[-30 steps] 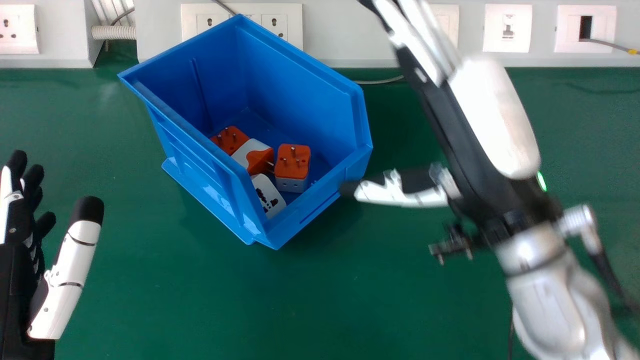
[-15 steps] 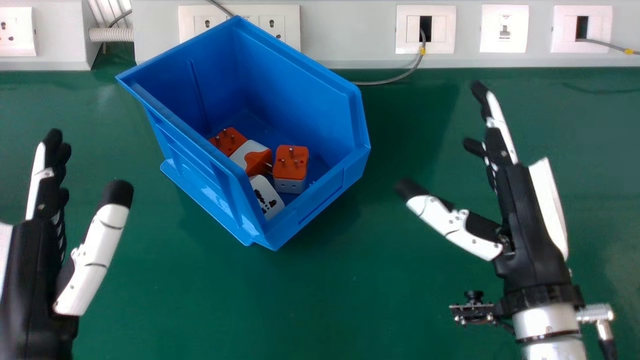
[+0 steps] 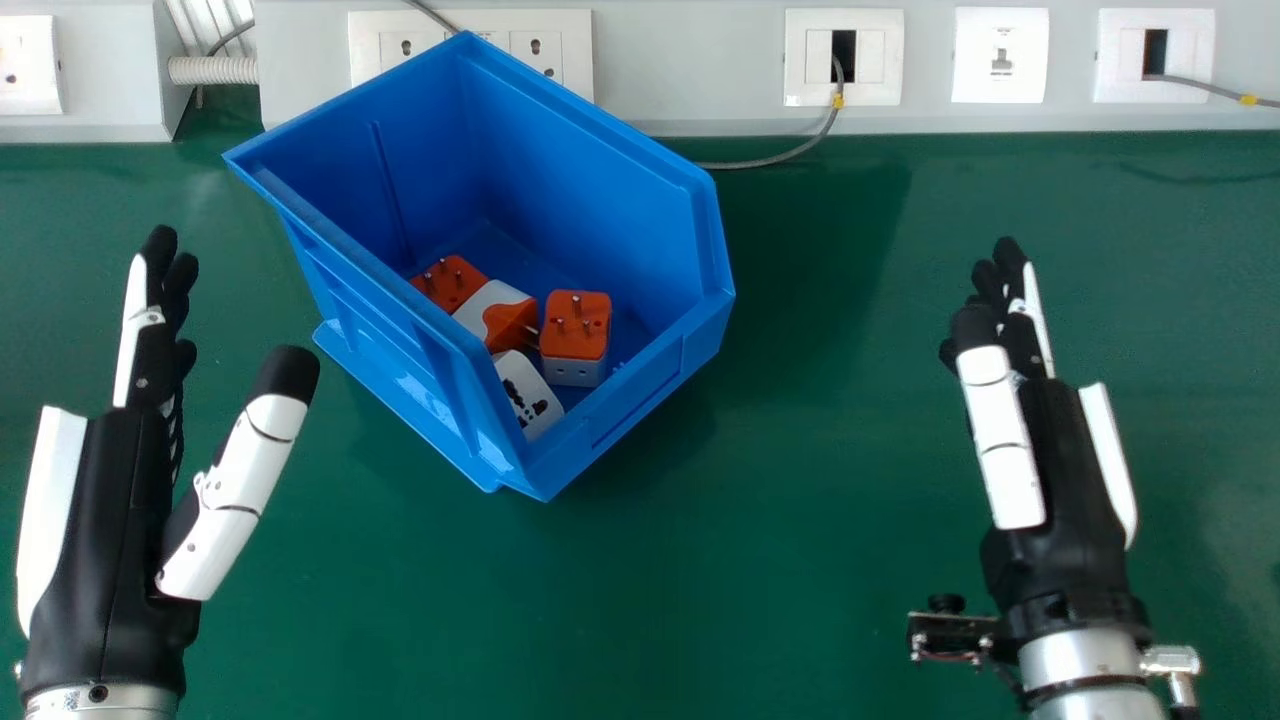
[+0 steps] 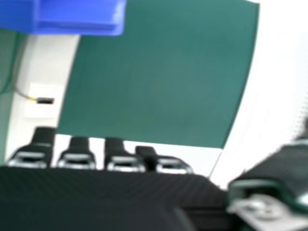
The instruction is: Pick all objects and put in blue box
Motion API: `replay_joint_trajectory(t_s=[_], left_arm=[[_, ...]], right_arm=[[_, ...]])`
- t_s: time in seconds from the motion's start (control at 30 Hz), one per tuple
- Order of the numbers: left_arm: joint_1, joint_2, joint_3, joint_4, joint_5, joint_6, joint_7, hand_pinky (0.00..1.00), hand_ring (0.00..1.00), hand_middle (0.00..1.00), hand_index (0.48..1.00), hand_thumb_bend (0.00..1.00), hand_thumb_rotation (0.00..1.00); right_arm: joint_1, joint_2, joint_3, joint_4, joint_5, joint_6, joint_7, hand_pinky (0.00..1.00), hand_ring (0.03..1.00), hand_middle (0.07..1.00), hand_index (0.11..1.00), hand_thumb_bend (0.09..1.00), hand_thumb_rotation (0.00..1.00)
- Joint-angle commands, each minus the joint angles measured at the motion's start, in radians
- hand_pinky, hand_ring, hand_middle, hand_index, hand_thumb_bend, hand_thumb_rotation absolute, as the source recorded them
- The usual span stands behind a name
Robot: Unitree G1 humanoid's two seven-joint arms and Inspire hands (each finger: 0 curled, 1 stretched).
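A green tabletop [image 3: 780,600] meets a wall panel [image 3: 700,60] of sockets at its far edge. Plug adapters [image 3: 575,338] lie inside the blue box [image 3: 400,345]. The right hand [image 3: 1060,480] has drawn its thumb inward, fingers straight; the left hand [image 3: 125,500], spread, has advanced.

Head view from above, facing forward and down across green tabletop [image 3: 750,600], right-hand view close up at right hand [image 3: 1070,480], facing past its fingertips [image 4: 44,134], blue box [image 3: 590,180] and tabletop shared.
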Motion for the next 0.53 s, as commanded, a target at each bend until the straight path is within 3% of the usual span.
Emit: replay_joint_trajectory(t_s=[0.0, 0.1, 0.17, 0.27, 0.37, 0.43, 0.5], left_arm=[[-0.005, 0.010, 0.009, 0.000, -0.014, -0.029, 0.003, 0.99, 1.00, 1.00, 1.000, 0.65, 0.82], [0.000, 0.014, 0.012, -0.005, -0.016, -0.021, 0.002, 0.99, 1.00, 1.00, 1.000, 0.64, 0.82], [0.009, 0.011, 0.009, -0.015, -0.005, -0.015, 0.007, 0.99, 1.00, 1.00, 1.000, 0.64, 0.82], [0.030, -0.008, -0.010, -0.031, 0.025, -0.017, 0.025, 0.99, 1.00, 1.00, 1.000, 0.63, 0.82], [0.055, -0.030, -0.035, -0.040, 0.063, -0.027, 0.048, 0.98, 1.00, 1.00, 1.000, 0.61, 0.82], [0.066, -0.043, -0.051, -0.038, 0.084, -0.031, 0.063, 0.98, 1.00, 1.00, 1.000, 0.60, 0.83], [0.064, -0.047, -0.061, -0.020, 0.097, -0.037, 0.073, 0.98, 1.00, 1.00, 1.000, 0.59, 0.83]], right_arm=[[-0.017, 0.000, -0.013, -0.015, 0.011, -0.035, 0.011, 0.99, 1.000, 1.000, 1.000, 0.375, 1.00], [-0.016, 0.008, -0.015, -0.013, -0.001, -0.042, 0.010, 1.00, 1.000, 1.000, 1.000, 0.365, 1.00], [-0.012, 0.007, -0.014, -0.006, -0.016, -0.054, 0.009, 1.00, 1.000, 1.000, 1.000, 0.359, 1.00], [-0.001, -0.012, -0.019, -0.005, -0.035, -0.066, 0.017, 1.00, 1.000, 1.000, 1.000, 0.373, 1.00], [0.013, -0.039, -0.034, -0.004, -0.044, -0.085, 0.032, 1.00, 1.000, 1.000, 1.000, 0.403, 1.00], [0.020, -0.060, -0.049, 0.003, -0.050, -0.104, 0.041, 1.00, 1.000, 1.000, 1.000, 0.427, 1.00], [0.023, -0.074, -0.060, 0.017, -0.062, -0.124, 0.043, 1.00, 1.000, 1.000, 1.000, 0.440, 1.00]])
